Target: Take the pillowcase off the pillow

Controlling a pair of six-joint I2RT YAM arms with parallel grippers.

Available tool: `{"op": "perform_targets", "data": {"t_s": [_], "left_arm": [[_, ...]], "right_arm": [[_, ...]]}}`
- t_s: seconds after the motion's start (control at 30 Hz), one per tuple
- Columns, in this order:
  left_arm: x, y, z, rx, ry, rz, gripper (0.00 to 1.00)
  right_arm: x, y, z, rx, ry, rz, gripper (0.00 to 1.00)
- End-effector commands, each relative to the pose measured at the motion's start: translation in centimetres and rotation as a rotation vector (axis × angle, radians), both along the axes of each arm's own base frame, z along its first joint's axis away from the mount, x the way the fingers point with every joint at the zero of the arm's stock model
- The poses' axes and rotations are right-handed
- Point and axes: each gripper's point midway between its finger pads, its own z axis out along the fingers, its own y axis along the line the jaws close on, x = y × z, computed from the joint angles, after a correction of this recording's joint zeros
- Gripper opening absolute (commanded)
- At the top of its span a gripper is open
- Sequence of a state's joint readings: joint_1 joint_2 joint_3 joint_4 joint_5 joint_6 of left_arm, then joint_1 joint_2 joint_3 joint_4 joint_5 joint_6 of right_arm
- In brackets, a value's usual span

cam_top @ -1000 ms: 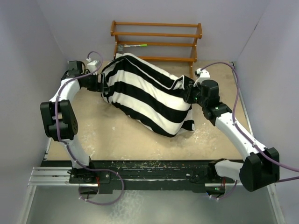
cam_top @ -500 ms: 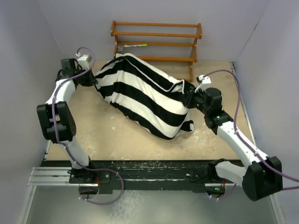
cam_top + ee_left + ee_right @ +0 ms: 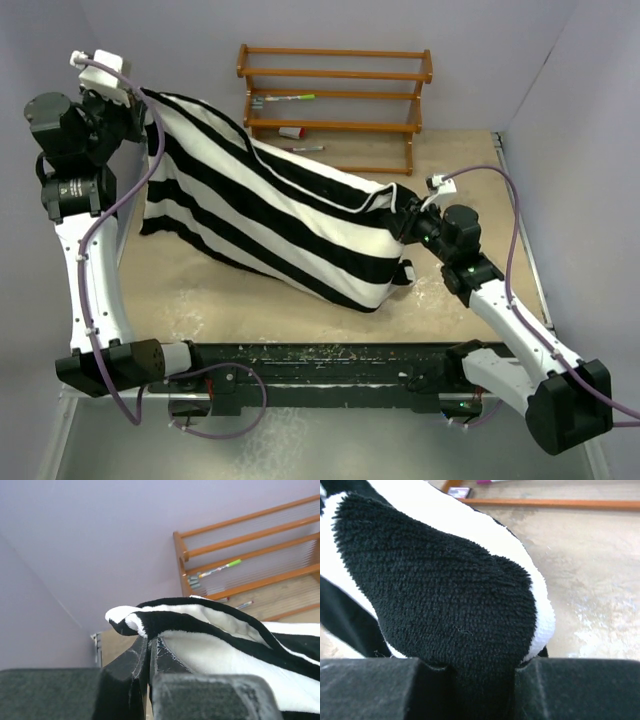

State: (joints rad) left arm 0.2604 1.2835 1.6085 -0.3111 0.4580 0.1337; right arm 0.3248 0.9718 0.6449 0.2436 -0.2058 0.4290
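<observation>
left claw (image 3: 137,104) gripping pillowcase (image 3: 280,225) high, right claw (image 3: 406,222) pinching

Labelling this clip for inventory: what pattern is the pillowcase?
The pillowcase has wide black-and-white stripes; top external view shows it best.

The pillowcase (image 3: 280,225) carries wide black and white stripes, the worktop (image 3: 230,295) is speckled sandy beige, the rack (image 3: 335,75) is orange-brown wood, and the walls (image 3: 330,20) are pale lavender.

One striped pillowcase (image 3: 270,215), one wooden rack (image 3: 335,75), two pens (image 3: 290,98) (one green-tipped), two arms (image 3: 85,270).
</observation>
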Motion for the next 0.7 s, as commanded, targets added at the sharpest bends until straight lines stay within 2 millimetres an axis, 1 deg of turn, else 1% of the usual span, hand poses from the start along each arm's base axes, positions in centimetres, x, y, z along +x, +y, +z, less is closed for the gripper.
{"op": "perform_targets", "data": {"t_s": [0.0, 0.07, 0.13, 0.2, 0.27, 0.37, 0.43, 0.5, 0.53, 0.6, 0.63, 0.67], "left_arm": [[-2.8, -2.5, 4.8, 0.020, -0.079, -0.117, 0.00], [-4.2, -4.2, 4.9, 0.019, -0.074, -0.205, 0.00], [-4.9, -5.3, 4.6, -0.011, -0.046, -0.260, 0.00], [-5.3, -6.3, 3.0, -0.037, 0.027, -0.327, 0.00], [-5.3, -7.0, 0.5, -0.064, 0.111, -0.380, 0.00], [-4.7, -6.3, -2.7, -0.072, 0.188, -0.342, 0.00], [-4.4, -5.5, -3.9, -0.057, 0.202, -0.304, 0.00], [-4.3, -5.0, -4.3, -0.041, 0.197, -0.272, 0.00], [-4.3, -4.9, -4.2, -0.037, 0.192, -0.262, 0.00], [-4.3, -4.7, -3.6, -0.036, 0.187, -0.249, 0.00], [-4.3, -4.7, -3.2, -0.034, 0.182, -0.248, 0.00], [-4.5, -4.9, -2.7, -0.032, 0.175, -0.257, 0.00]], "right_arm": [[1.0, -2.5, 1.9, 0.023, -0.012, -0.172, 0.00], [1.0, -2.5, 1.6, 0.017, 0.017, -0.177, 0.01], [1.0, -2.2, 1.4, 0.016, 0.032, -0.161, 0.01], [1.2, -1.9, 1.8, 0.033, 0.038, -0.152, 0.01], [1.5, -1.4, 3.1, 0.056, 0.017, -0.138, 0.00], [2.5, -1.5, 6.2, 0.074, -0.031, -0.156, 0.00], [3.2, -1.2, 8.6, 0.078, -0.068, -0.146, 0.00], [3.4, -0.2, 11.7, 0.096, -0.142, -0.091, 0.00], [3.4, 0.0, 13.4, 0.126, -0.193, -0.079, 0.00], [3.5, -0.1, 17.9, 0.202, -0.305, -0.093, 0.00], [3.9, -0.3, 19.6, 0.214, -0.323, -0.109, 0.00], [4.6, -0.4, 19.9, 0.199, -0.296, -0.127, 0.00]]}}
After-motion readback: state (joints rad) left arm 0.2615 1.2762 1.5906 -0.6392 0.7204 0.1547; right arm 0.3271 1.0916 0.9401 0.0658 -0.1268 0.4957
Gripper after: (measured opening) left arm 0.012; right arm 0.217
